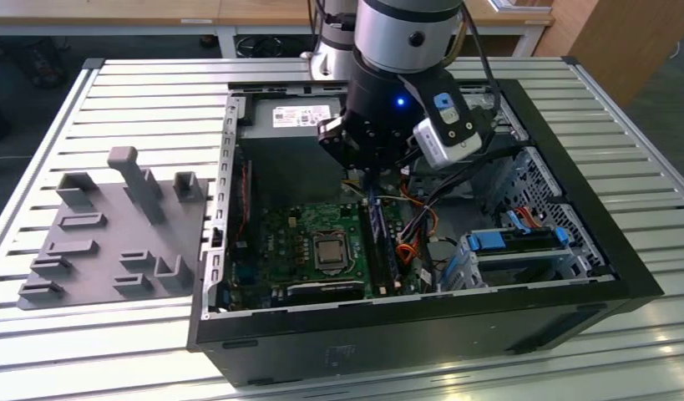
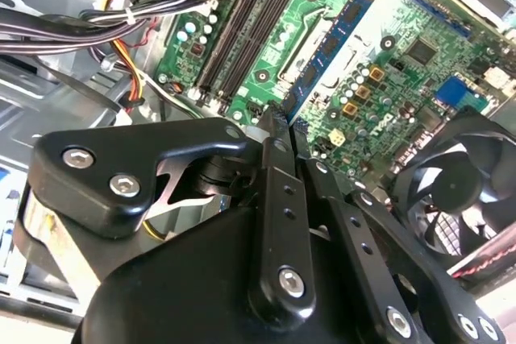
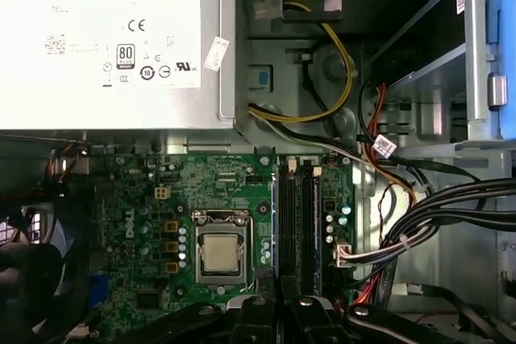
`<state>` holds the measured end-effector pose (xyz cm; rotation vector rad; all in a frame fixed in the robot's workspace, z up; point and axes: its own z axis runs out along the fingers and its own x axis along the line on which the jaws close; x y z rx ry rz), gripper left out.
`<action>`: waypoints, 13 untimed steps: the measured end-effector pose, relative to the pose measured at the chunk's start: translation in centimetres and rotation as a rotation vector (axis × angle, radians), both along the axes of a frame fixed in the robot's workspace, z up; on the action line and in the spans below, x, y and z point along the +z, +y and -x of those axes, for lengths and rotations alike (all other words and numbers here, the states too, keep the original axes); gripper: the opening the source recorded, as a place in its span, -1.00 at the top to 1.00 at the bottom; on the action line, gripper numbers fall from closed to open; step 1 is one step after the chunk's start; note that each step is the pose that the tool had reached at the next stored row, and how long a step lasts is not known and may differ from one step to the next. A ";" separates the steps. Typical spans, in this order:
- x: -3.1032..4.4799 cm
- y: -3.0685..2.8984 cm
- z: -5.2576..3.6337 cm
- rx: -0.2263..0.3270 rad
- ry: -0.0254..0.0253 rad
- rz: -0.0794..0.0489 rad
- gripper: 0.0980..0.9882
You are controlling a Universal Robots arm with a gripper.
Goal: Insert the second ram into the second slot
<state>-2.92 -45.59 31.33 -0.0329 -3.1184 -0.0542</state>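
Jaws: together, clamped on one end of the second ram, so the stick runs out ahead of the gripper.
Second ram: a long blue board with dark chips, held on edge and lengthwise along the memory slots, over the middle of the motherboard.
Height: by my judgement just above the board and not seated. In the second wrist view it lies across the area beside the slots, not down in a channel.
Reason for the grip: an end pinch leaves the lower contact edge bare and keeps the fingers off the slot walls, as I read it.
Memory slots: dark parallel channels beside the processor socket. I cannot tell which one counts as the second, or whether any holds a stick.
Computer case: lies on its side with the panel off, so the slots face up toward the arm.
Inside the case: the power supply sits at the far end, a cable bundle runs close beside the slots, and a fan sits on the socket side of the board.
Drive bays: blue latches sit toward the case's edge at the exterior view's right, apart from the gripper.
Worktop: slatted metal. The case sits near its middle, and a grey fixture block lies toward the edge at the exterior view's left.
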 end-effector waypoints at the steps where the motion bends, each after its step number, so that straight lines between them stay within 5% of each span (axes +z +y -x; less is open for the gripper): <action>1: -0.10 0.00 -0.10 0.002 0.0000 0.000 0.91; 13: -1.40 0.00 -0.47 0.017 0.0001 -0.001 0.91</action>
